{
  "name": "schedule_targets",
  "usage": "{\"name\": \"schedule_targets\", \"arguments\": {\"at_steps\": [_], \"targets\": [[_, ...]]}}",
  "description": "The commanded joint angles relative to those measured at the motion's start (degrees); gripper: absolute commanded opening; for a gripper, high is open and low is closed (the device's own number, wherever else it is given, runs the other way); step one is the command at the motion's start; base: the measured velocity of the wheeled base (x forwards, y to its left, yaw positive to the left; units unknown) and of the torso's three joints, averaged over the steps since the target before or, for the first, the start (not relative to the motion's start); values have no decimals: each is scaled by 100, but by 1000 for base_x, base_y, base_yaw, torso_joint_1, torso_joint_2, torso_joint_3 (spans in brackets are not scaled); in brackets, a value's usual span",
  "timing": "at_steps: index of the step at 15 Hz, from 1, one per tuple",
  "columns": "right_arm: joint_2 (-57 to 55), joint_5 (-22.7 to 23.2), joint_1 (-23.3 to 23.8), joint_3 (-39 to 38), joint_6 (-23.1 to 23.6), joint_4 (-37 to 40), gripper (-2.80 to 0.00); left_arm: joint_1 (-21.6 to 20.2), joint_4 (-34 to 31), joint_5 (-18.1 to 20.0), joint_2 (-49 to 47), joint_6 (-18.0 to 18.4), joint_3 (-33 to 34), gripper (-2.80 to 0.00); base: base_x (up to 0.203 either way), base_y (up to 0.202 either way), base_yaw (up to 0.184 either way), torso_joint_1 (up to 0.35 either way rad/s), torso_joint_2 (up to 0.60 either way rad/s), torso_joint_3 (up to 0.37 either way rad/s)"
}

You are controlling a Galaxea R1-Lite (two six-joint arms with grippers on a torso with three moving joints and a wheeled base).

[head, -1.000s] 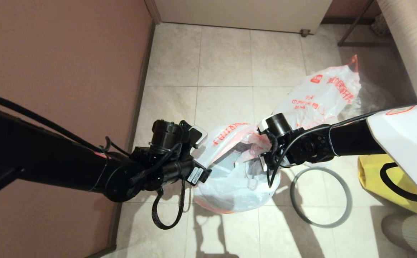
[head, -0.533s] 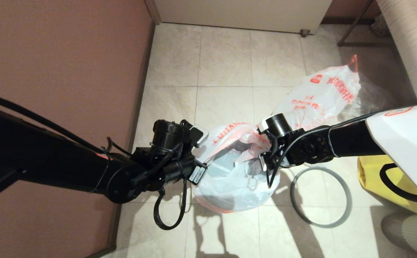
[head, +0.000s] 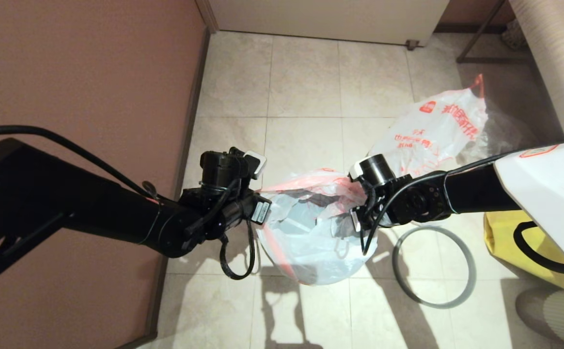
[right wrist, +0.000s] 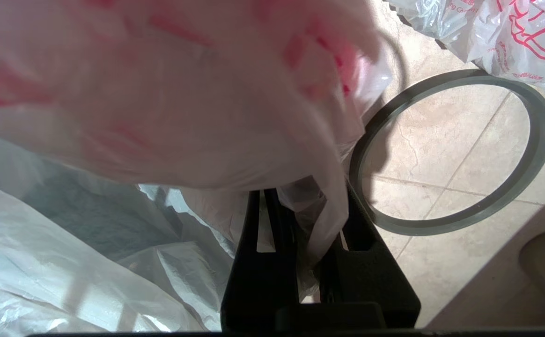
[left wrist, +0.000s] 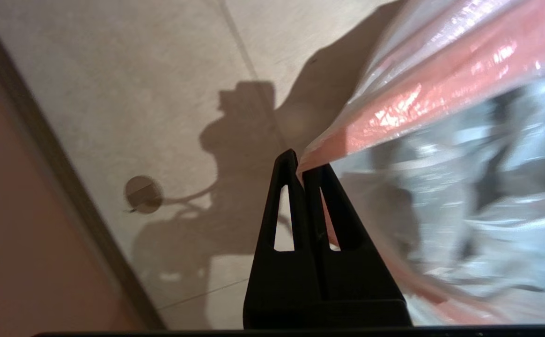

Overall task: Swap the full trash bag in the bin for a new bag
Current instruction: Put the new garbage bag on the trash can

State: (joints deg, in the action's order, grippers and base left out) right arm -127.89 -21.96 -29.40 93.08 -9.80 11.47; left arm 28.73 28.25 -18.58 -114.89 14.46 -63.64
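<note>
The new bag (head: 306, 232), thin white plastic with red print, hangs stretched between my two grippers. My left gripper (head: 261, 212) (left wrist: 298, 171) is shut on the bag's red edge (left wrist: 441, 93). My right gripper (head: 359, 218) (right wrist: 296, 196) is shut on bunched plastic at the opposite side of the bag (right wrist: 183, 93). The bin sits under the bag and is almost wholly covered; only a dark patch (head: 308, 277) shows through. The full trash bag (head: 437, 126) (right wrist: 511, 32) lies lumpy on the floor behind my right arm.
The grey ring rim (head: 432, 304) (right wrist: 541, 135) lies flat on the tiles right of the bag. A big yellow bag (head: 505, 242) stands at the right. A brown wall (head: 69, 72) runs close along the left; a white cabinet stands at the back.
My left gripper has pulled away to the left and slightly back, drawing the bag's red edge taut and widening its mouth. The right arm has held still.
</note>
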Motion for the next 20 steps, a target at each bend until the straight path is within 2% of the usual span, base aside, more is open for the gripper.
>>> {"name": "schedule_targets", "arguments": {"at_steps": [1, 3, 7, 9, 10, 11, 12, 13, 16, 18, 20], "targets": [[-17, -11, 29, 0, -5, -97, -280, -205, 1, -79, -348, 166, -92, -280, 0, 0, 0, 0, 0, 0], [-16, 7, 101, 0, -5, -383, -280, -325, 24, -92, -500, 476, -7, -280, 0, 0, 0, 0, 0, 0], [19, 4, 105, 0, 4, -392, -280, -385, 97, -83, -1149, 488, -119, -280, 0, 0, 0, 0, 0, 0], [19, 7, 110, 0, -4, -392, -280, -377, 534, -32, -1528, 444, -238, -280, 0, 0, 0, 0, 0, 0], [19, 0, 109, 0, -5, -392, -280, -349, 912, -34, -1755, 277, -416, -280, 0, 0, 0, 0, 0, 0], [19, 4, 101, -2, 4, -392, -280, -317, 1511, -80, -2007, -71, -704, -280, 0, 0, 0, 0, 0, 0], [19, -2, 92, -9, 19, -386, -280, -292, 2147, -250, -2175, -396, -984, -280, 0, 0, 0, 0, 0, 0], [19, -11, 83, -9, 30, -383, -280, -265, 2451, -447, -2194, -627, -1115, -280, 0, 0, 0, 0, 0, 0], [27, -19, 57, -26, 48, -383, -280, -164, 2562, -440, -1702, -1099, -1027, -280, 0, 0, 0, 0, 0, 0], [53, -27, 40, -77, 153, -399, -280, -171, 2552, -355, -1487, -1269, -944, -280, 0, 0, 0, 0, 0, 0], [98, -37, 40, -105, 327, -477, -280, -196, 2448, 400, -1070, -1420, -566, -280, 0, 0, 0, 0, 0, 0]]}}
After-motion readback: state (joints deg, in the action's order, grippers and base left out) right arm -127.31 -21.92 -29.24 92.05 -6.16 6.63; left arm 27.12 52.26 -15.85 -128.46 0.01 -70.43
